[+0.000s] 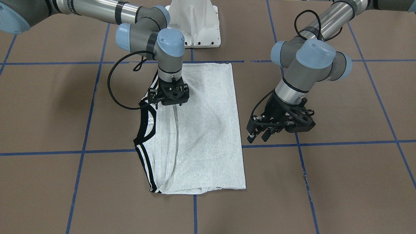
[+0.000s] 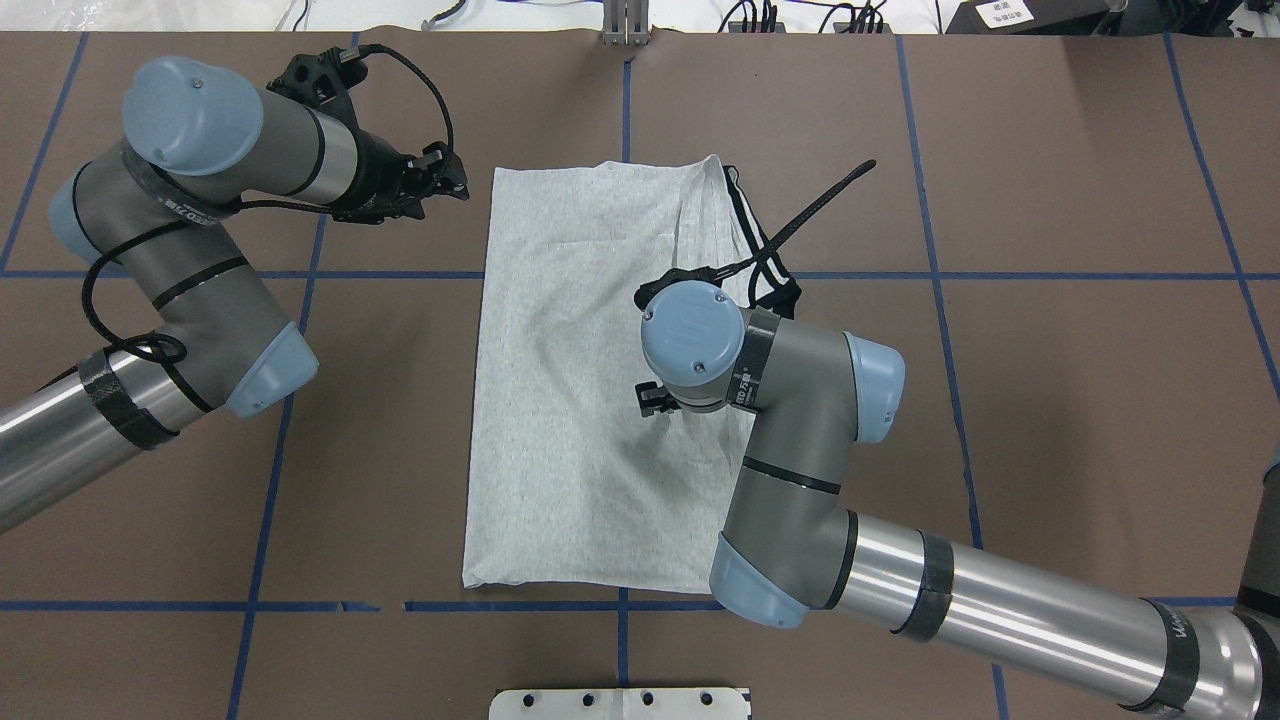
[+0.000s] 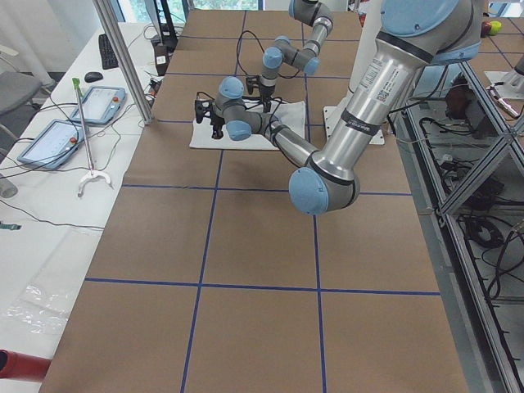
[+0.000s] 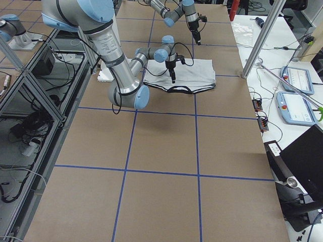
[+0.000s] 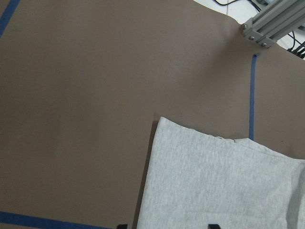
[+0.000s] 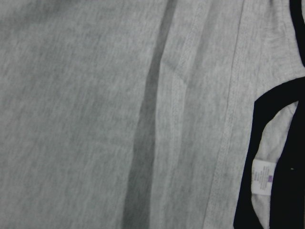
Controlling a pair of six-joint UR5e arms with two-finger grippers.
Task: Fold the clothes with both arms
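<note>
1. T-shirt point(image 2: 570, 400) first: it's lying flat on the brown table point(image 2: 1050, 400), plain grey side up, folded into a long strip. The long axis runs straight out from the robot's base, near end to far end
2. Far left in the overhead: the left gripper point(image 2: 450, 178) hangs just beside the strip's far left corner, clear of the cloth. Its wrist cam shows both fingertips spread partway apart with nothing between them, so it's part open and empty. The shirt lies off to its right
3. Middle is just grey fabric with a few soft creases
4. Right side: the right gripper point(image 1: 170, 99) points straight down over the shirt's right-hand edge, next to the black collar point(image 2: 762, 250), roughly mid length. Its fingers are hidden under the wrist in the overhead, and its own cam only gives a close-up of cloth and the neck label point(image 6: 261, 176). Still, it's wide open and not pinching anything
5. My guess: the next fold goes end over end along that long axis. The left arm is the one nearer a short end, and the right would have to slide along the edge to match it
</note>
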